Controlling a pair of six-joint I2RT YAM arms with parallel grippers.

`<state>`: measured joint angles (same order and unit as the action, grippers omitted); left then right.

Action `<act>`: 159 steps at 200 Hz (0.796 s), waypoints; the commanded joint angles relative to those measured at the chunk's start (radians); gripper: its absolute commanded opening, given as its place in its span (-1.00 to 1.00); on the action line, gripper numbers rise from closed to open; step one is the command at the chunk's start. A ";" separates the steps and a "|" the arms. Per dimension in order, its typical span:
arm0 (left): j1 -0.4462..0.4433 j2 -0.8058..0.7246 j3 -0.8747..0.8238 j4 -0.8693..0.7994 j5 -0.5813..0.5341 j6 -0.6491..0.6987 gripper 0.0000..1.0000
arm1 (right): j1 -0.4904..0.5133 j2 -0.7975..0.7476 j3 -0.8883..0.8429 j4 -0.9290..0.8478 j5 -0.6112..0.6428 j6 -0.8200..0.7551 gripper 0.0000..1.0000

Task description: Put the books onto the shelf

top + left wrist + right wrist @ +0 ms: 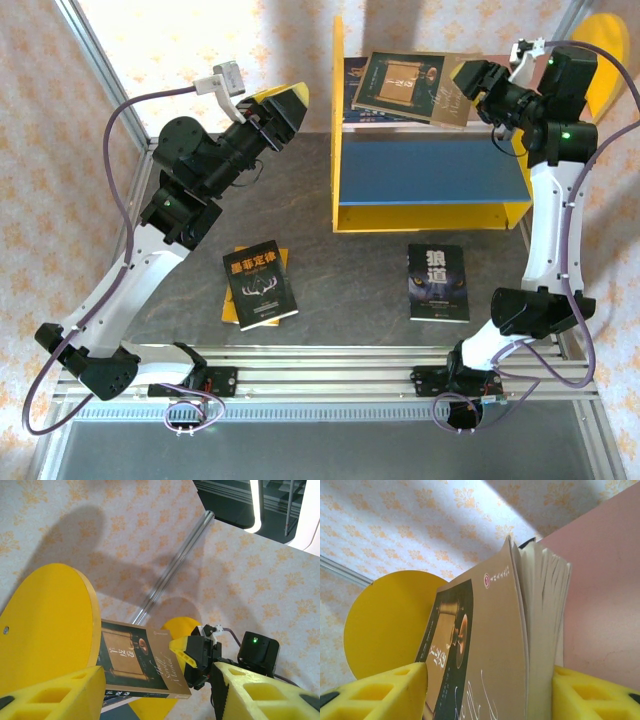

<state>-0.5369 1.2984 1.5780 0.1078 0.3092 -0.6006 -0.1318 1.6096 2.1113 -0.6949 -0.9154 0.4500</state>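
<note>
The shelf point(337, 130) stands at the back, with yellow side panels, a blue board point(430, 170) and a pink board point(605, 580). A brown book with a framed picture point(408, 86) lies on top of it, over a darker book point(352, 78). My right gripper point(468, 82) is open at the brown book's point(495, 645) right edge, and its jaws point(489, 670) straddle that edge with a gap on the cover side. My left gripper point(285, 105) hangs open and empty left of the shelf, and its wrist view faces the brown book point(135, 660). A black book with a yellow title point(260, 285) lies on a yellow one point(231, 305). The wolf book point(438, 283) lies front right.
The grey tabletop point(350, 270) runs between the shelf and the arm bases. Patterned walls with a metal frame post point(100, 50) close in the back and left. A yellow round-topped panel point(610, 45) sticks out behind the right arm.
</note>
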 commanded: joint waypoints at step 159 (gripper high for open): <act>-0.003 0.005 0.010 0.017 0.008 0.023 0.13 | 0.084 0.126 0.115 0.114 0.105 0.057 0.20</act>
<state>-0.5369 1.2987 1.5780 0.1081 0.3092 -0.6003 -0.0612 1.7180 2.1685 -0.6205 -0.8307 0.5049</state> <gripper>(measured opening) 0.563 0.599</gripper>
